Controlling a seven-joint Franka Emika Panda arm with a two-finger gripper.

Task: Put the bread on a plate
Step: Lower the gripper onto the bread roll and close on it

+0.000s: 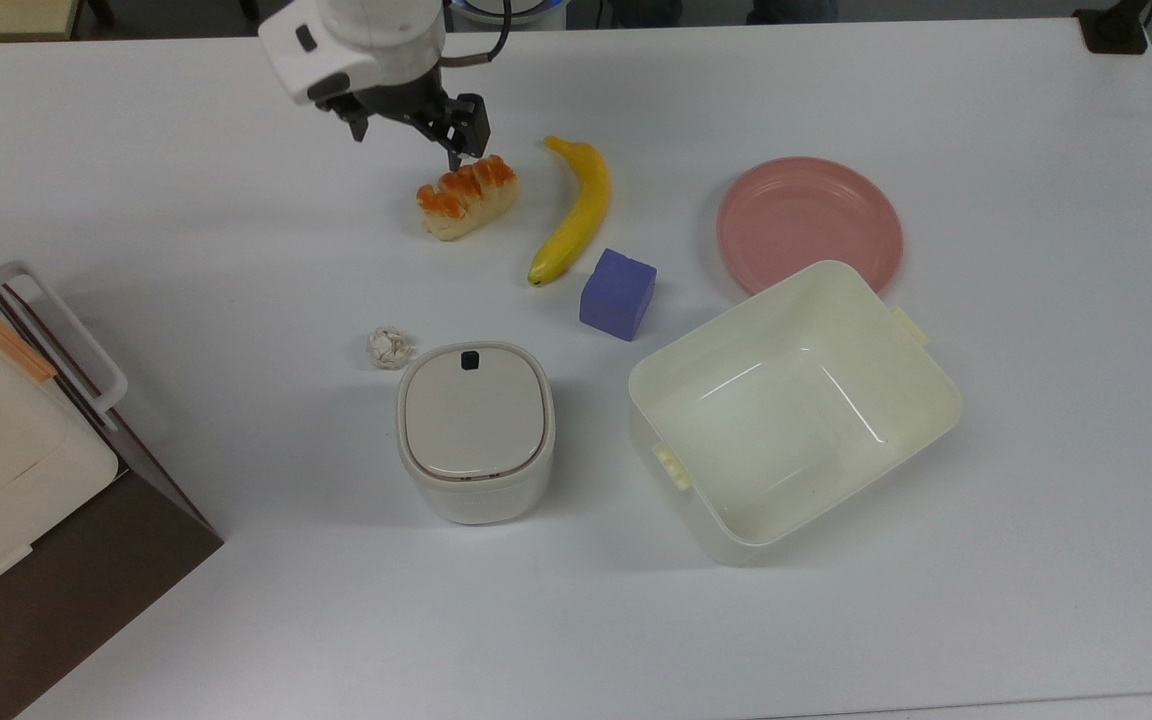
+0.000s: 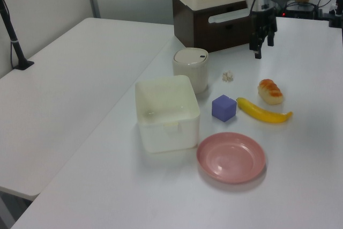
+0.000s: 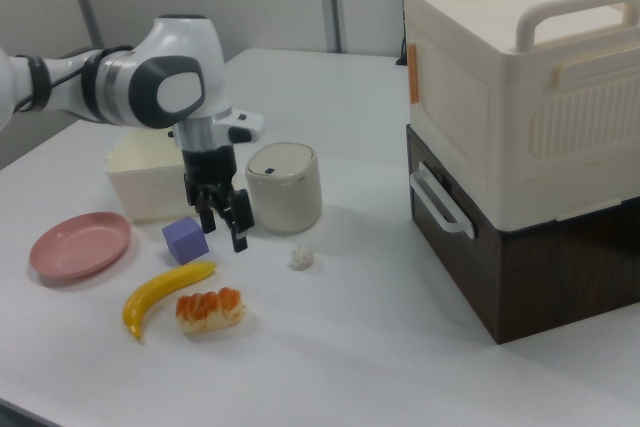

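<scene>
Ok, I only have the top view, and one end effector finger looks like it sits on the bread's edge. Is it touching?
Observer: No. In the right view the end effector hangs well above the bread, which lies flat on the table.
Operator: Are its fingers open?
Observer: Yes. The right view shows a clear gap between them, with nothing held.
Operator: How tall is the plate's rim?
Observer: Low. In the left view the plate is shallow, with only a slightly raised rim.
</scene>
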